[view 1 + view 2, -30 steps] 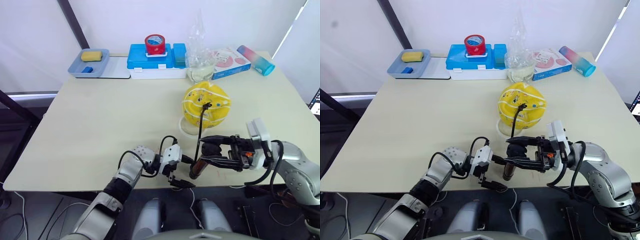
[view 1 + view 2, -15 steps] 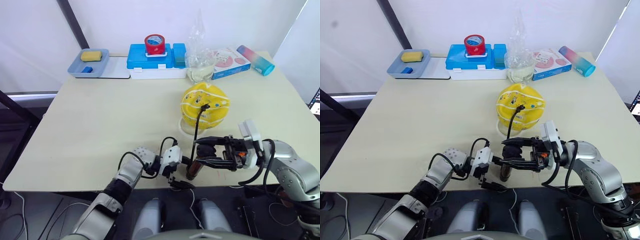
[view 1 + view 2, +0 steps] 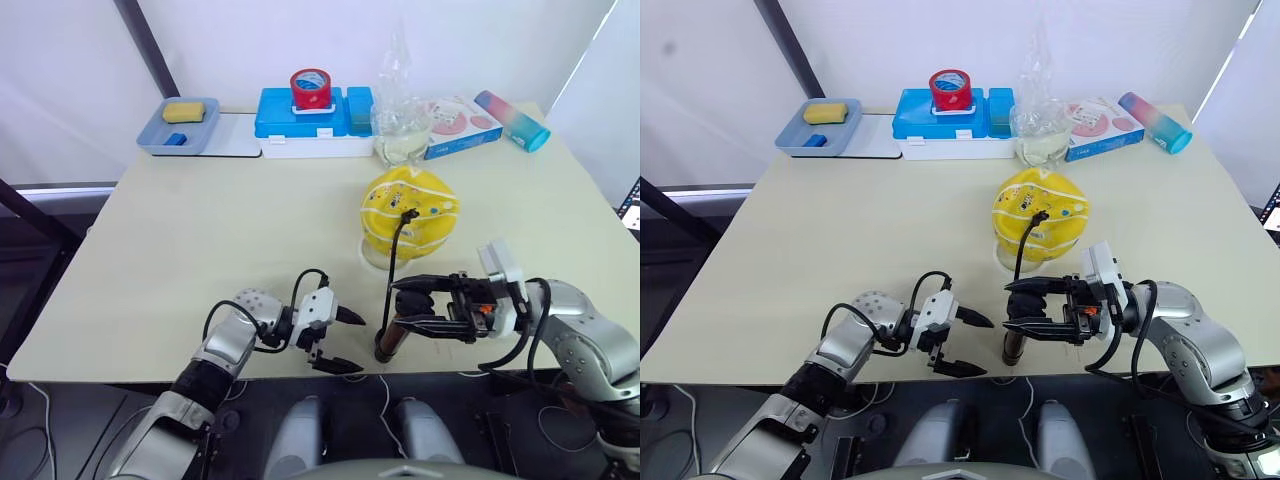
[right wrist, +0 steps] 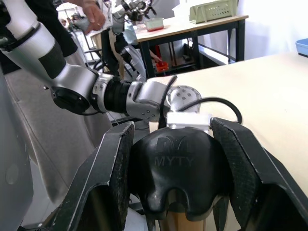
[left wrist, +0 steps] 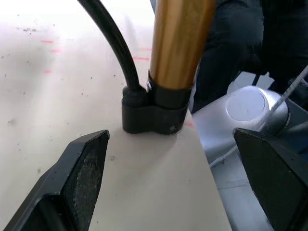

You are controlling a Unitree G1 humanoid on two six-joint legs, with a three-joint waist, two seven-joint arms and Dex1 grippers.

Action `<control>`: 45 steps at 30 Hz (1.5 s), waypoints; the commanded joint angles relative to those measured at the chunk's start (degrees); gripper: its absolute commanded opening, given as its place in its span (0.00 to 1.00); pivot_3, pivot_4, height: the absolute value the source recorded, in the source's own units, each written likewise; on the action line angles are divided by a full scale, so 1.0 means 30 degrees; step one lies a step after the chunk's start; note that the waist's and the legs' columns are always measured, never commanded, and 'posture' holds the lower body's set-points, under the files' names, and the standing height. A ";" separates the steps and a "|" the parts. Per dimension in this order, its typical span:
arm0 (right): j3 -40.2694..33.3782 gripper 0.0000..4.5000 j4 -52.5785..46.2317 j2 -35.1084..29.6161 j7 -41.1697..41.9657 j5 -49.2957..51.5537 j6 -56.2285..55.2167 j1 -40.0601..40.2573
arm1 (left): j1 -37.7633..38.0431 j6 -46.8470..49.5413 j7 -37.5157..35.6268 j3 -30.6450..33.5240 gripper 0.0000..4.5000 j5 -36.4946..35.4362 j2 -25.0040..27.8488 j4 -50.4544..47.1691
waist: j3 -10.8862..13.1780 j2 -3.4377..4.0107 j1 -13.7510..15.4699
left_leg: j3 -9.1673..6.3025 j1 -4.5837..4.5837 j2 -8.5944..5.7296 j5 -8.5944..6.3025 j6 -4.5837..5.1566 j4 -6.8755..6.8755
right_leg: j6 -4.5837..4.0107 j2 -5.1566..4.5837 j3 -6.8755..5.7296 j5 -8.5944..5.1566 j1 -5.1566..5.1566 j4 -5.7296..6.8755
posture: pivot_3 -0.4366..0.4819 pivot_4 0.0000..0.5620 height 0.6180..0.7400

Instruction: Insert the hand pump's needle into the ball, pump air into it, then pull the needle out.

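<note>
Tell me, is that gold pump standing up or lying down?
Standing upright: the hand pump rests on its black base at the table edge, handle held in the right gripper.

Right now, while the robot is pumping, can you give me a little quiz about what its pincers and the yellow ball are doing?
1. True or false: the left pincer is shut on the hand pump.
2. Pick one: what does the right pincer grip? A) the red tape roll B) the pump's black handle C) the yellow ball
3. Fill the gap: the pump's black hose runs up to the yellow ____.

Key:
1. False. It is open and apart from the pump.
2. B
3. ball
</note>
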 commanded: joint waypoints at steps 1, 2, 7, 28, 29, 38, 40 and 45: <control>-0.0262 0.44 -0.0624 -0.0336 0.0804 0.0377 -0.0255 -0.0483 | -0.0637 -0.0748 0.0005 -0.0143 0.97 0.0042 -0.0557 0.0859 | 0.0004 -0.0009 0.0004 | -0.0002 0.0000 -0.0002 0.0000 0.0000 0.0001 | -0.0001 -0.0017 -0.0043 0.0001 0.0000 0.0000 | 0.48 0.27 1.00; -0.0210 0.44 -0.0604 -0.0409 0.0992 0.0348 -0.0257 -0.0521 | -0.0817 -0.0977 -0.0072 -0.0193 0.97 0.0117 -0.0724 0.1258 | 0.0004 -0.0007 0.0005 | -0.0004 0.0000 -0.0003 -0.0001 0.0000 0.0000 | -0.0003 -0.0078 -0.0147 0.0002 -0.0001 0.0000 | 0.48 0.27 1.00; -0.0050 0.44 -0.0555 -0.0743 0.1784 0.0270 -0.0265 -0.0744 | -0.2240 -0.2275 -0.0336 -0.0421 0.97 0.0630 -0.1694 0.3777 | 0.0009 -0.0010 0.0061 | -0.0027 -0.0014 -0.0013 -0.0001 0.0000 -0.0009 | -0.0007 -0.0114 -0.0266 0.0002 -0.0013 0.0000 | 0.48 0.27 1.00; 0.0026 0.44 -0.0025 -0.0853 0.2693 -0.0293 -0.0590 -0.1141 | -0.3576 -0.4113 -0.2338 -0.1226 0.50 0.1276 -0.3327 0.6795 | 0.0015 -0.0021 0.0054 | -0.0036 -0.0024 -0.0033 0.0000 0.0002 -0.0005 | -0.0003 -0.0110 -0.0275 0.0002 -0.0011 -0.0001 | 0.48 0.27 1.00; 0.0023 0.44 0.0009 -0.0849 0.2737 -0.0334 -0.0602 -0.1146 | -0.3581 -0.4140 -0.2344 -0.1207 0.39 0.1281 -0.3328 0.6833 | 0.0015 -0.0021 0.0054 | -0.0036 -0.0024 -0.0033 0.0000 0.0001 -0.0005 | -0.0003 -0.0111 -0.0276 0.0002 -0.0011 -0.0001 | 0.48 0.27 1.00; 0.0010 0.44 0.0167 -0.0645 0.2784 -0.0549 -0.0750 -0.1204 | -0.3549 -0.4362 -0.2265 -0.1185 0.29 0.1349 -0.3363 0.7024 | 0.0016 -0.0022 0.0052 | -0.0045 -0.0024 -0.0035 0.0000 0.0002 -0.0004 | -0.0002 -0.0111 -0.0280 0.0003 -0.0009 -0.0001 | 0.48 0.27 1.00; -0.0006 0.44 0.0216 -0.0640 0.2807 -0.0599 -0.0805 -0.1188 | -0.3494 -0.4413 -0.2224 -0.1200 0.29 0.1368 -0.3401 0.7028 | 0.0016 -0.0022 0.0050 | -0.0045 -0.0024 -0.0035 0.0000 0.0002 -0.0004 | -0.0002 -0.0110 -0.0281 0.0002 -0.0010 -0.0001 | 0.48 0.27 1.00; -0.0087 0.44 0.0345 -0.0739 0.2940 -0.0726 -0.1004 -0.1081 | -0.3333 -0.4418 -0.2104 -0.1223 0.29 0.1367 -0.3488 0.6931 | 0.0016 -0.0022 0.0054 | -0.0045 -0.0024 -0.0035 0.0000 0.0002 -0.0005 | -0.0002 -0.0110 -0.0281 0.0003 -0.0009 0.0000 | 0.48 0.27 1.00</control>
